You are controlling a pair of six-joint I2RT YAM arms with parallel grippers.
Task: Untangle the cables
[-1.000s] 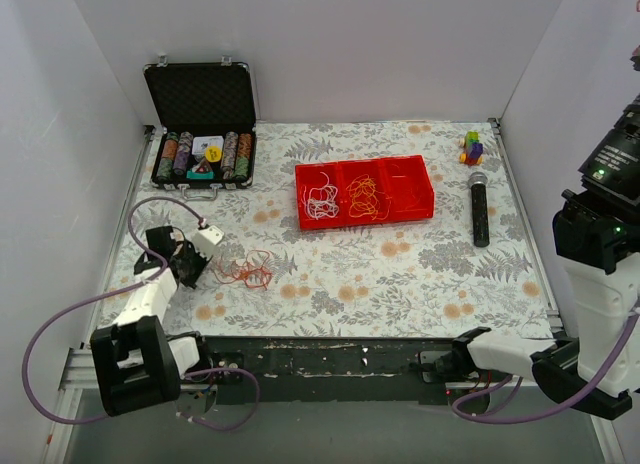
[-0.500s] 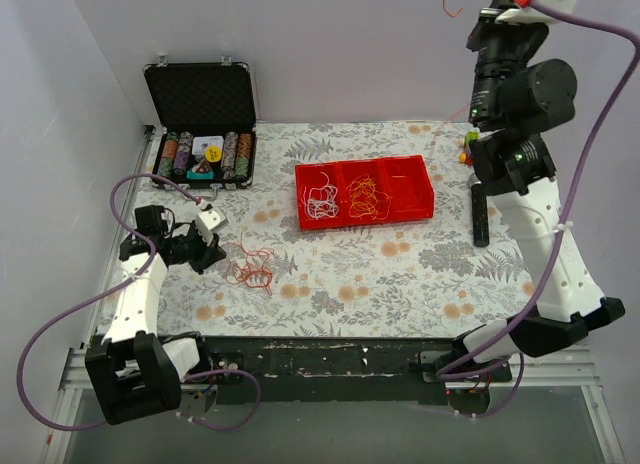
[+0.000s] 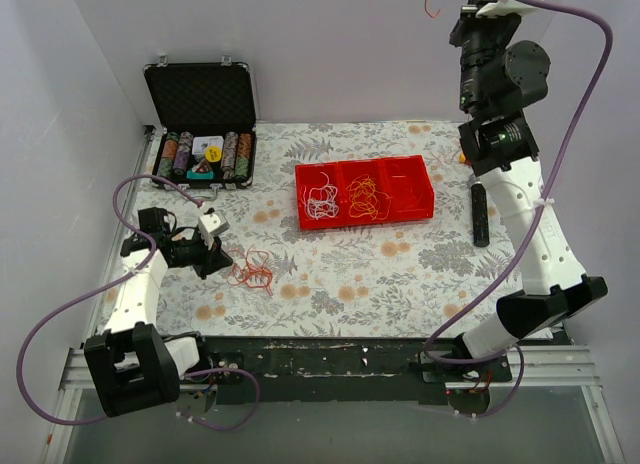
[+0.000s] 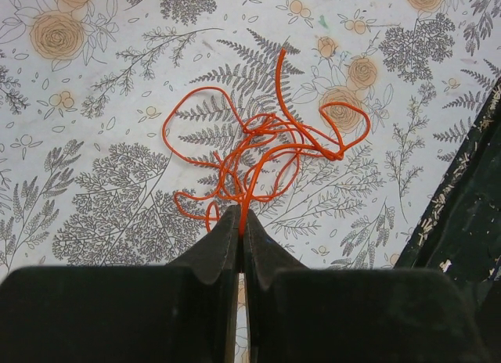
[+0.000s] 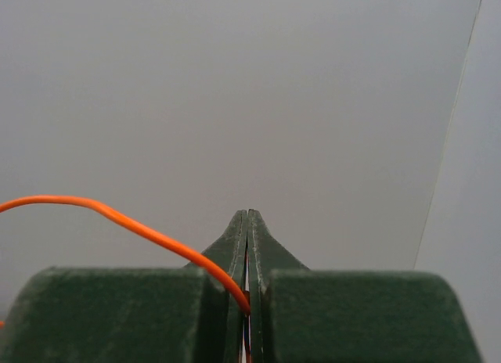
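Note:
A red cable tangle (image 3: 250, 271) lies on the floral table (image 3: 400, 274) at front left. My left gripper (image 3: 222, 262) is low beside it and shut on one red strand (image 4: 241, 214), with the loops (image 4: 258, 140) spread ahead of the jaws. My right gripper (image 3: 468, 4) is raised high at the back right, shut on a thin red-orange cable (image 5: 117, 214) that curls off to the left (image 3: 432, 2). White cables (image 3: 318, 199) and orange-yellow cables (image 3: 365, 197) lie in the left and middle compartments of a red tray (image 3: 412, 214).
An open black case of poker chips (image 3: 200, 134) stands at the back left. A black microphone (image 3: 480, 212) and a small coloured toy (image 3: 471, 147) lie at the right. White walls enclose the table, and a dark strip (image 3: 350, 354) runs along its front edge.
My right arm has swung down from higher up at the right edge to high at the back right, carrying a red-orange cable. The left gripper shifted slightly beside the tangle.

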